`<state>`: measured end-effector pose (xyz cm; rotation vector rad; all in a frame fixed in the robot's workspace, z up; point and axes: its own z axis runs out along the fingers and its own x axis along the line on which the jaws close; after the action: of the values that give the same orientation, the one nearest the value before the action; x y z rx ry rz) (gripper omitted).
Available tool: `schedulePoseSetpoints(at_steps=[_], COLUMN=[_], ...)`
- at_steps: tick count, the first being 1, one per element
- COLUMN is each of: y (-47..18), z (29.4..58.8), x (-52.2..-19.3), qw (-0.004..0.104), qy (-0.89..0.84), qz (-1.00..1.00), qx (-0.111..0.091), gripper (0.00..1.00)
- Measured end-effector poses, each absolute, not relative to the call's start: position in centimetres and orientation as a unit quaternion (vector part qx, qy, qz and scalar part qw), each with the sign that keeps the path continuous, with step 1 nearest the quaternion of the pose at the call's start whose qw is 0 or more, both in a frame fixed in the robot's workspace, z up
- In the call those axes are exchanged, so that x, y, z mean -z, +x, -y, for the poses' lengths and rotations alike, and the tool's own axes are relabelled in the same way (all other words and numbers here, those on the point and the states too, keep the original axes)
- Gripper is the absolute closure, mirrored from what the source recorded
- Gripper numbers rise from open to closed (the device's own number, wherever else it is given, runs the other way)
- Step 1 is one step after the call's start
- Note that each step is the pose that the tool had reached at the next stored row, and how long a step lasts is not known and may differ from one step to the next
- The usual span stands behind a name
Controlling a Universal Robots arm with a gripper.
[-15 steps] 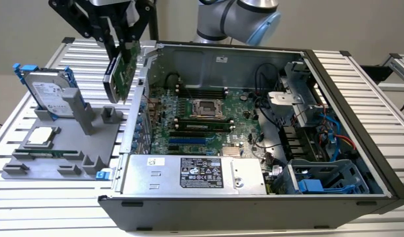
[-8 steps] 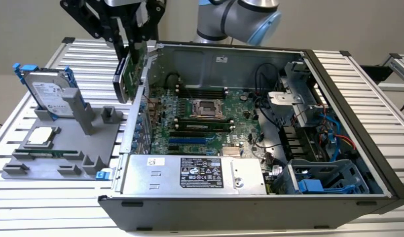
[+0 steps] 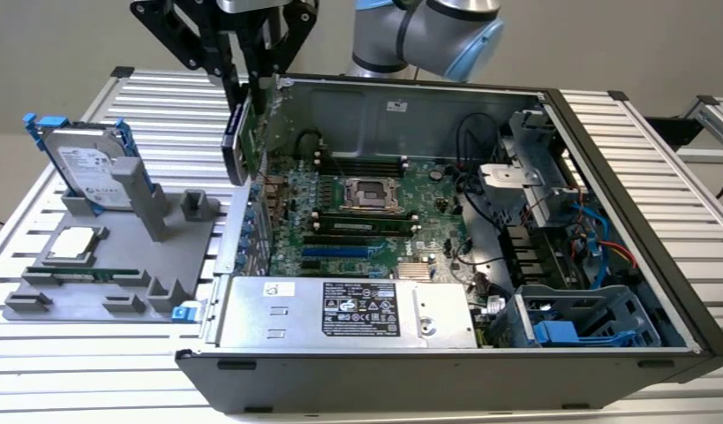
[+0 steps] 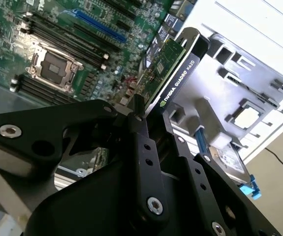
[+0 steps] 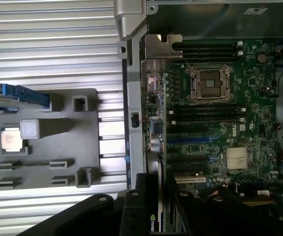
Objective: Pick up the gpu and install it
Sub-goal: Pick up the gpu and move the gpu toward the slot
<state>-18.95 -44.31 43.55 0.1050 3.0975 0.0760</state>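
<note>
Closed tight on the upper edge of the graphics card [image 3: 237, 146], the black hand [image 3: 245, 84] holds it upright and edge-on over the wall of the open computer case [image 3: 621, 159], at about ten o'clock from the bare processor socket [image 3: 367, 193] in the exterior view. In the second wrist view the card [image 4: 173, 69] juts out past the fingers [image 4: 140, 129], green board on one face and black shroud on the other, and it appears to hang clear of the motherboard [image 3: 337, 221]. The long blue slot [image 3: 337, 251] lies at about six o'clock from the socket. Done well, this step likely calls for keeping the card plumb, bringing its lower edge parallel to a slot and its end square with the case wall, and travelling slowly enough that no corner clips the wall or the memory sticks beside the socket. Out at nine o'clock, the grey holder [image 3: 125, 265] on the slatted desk [image 3: 102, 371] carries a hard drive [image 3: 85, 168] with blue rails.
</note>
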Motion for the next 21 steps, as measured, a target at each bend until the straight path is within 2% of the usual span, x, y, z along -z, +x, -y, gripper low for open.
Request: schedulePoseSetpoints(at_steps=[21], y=[-15.1], z=[44.3], x=[-43.6], qw=[0.021], qy=[0.034], qz=[-0.999], qx=[-0.025], gripper=[1.0])
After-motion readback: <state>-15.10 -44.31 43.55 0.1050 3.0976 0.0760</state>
